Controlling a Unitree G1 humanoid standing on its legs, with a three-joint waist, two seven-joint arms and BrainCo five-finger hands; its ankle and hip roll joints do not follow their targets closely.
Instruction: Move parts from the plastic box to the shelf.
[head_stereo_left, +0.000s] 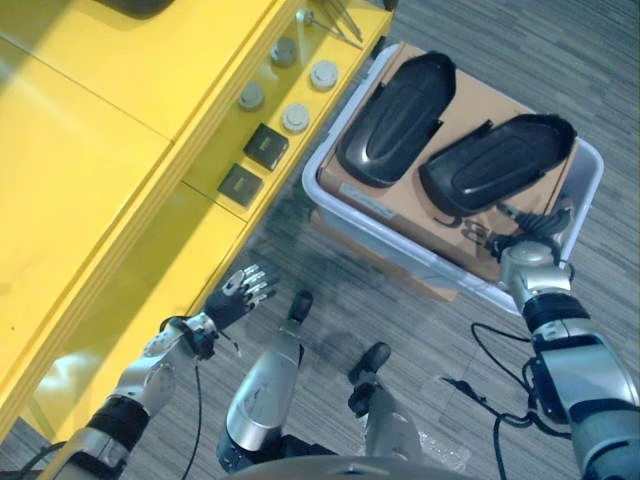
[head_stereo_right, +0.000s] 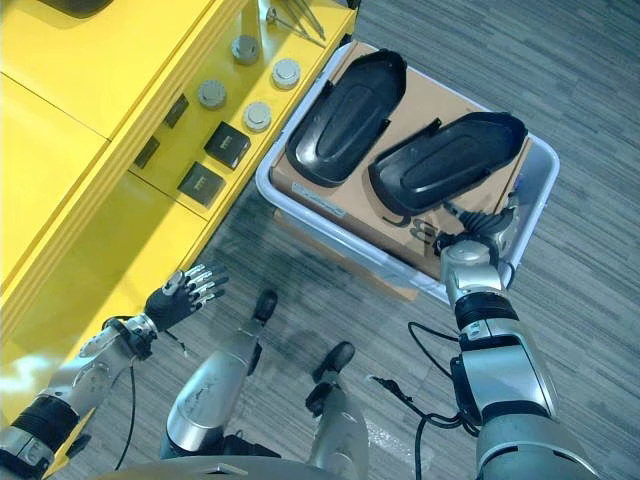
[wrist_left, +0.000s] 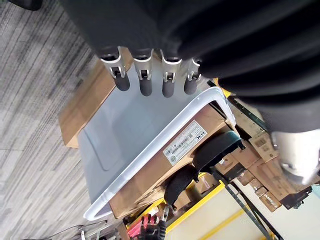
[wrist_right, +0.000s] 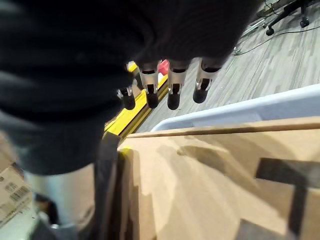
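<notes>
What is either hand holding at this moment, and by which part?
Nothing is held. The left hand hangs open beside the yellow shelf; the right hand hovers open over the cardboard in the plastic box, touching neither black part.

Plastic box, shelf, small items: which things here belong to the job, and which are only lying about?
For the job:
- plastic box
- two black parts on cardboard inside it
- yellow shelf
- right hand at the box edge
- left hand over the floor, open

Lying about:
- round grey discs
- dark square blocks

Left hand (head_stereo_left: 240, 295) low, fingers (wrist_left: 145, 82) straight; right hand (head_stereo_right: 478, 240) extended forward, fingers (wrist_right: 173, 97) relaxed.
</notes>
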